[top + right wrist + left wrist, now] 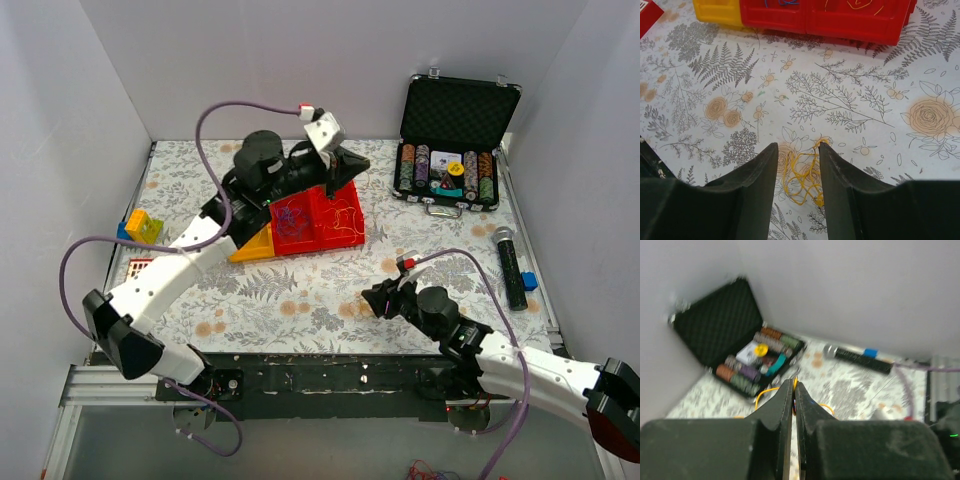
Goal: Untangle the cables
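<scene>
Right hand [797,146], spread, straddles yellow wire tangle [802,176] near red tray [850,20]; closing could pinch several loops, tightening knots.

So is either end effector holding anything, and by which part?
Left end effector: shut on a yellow-orange cable loop, pinched at the fingertips. Right end effector: open over a yellow tangle, holding nothing.

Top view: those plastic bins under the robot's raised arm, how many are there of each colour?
Red bins: 2, one on the left and one on the right
Yellow bin: 1
Total: 3
</scene>
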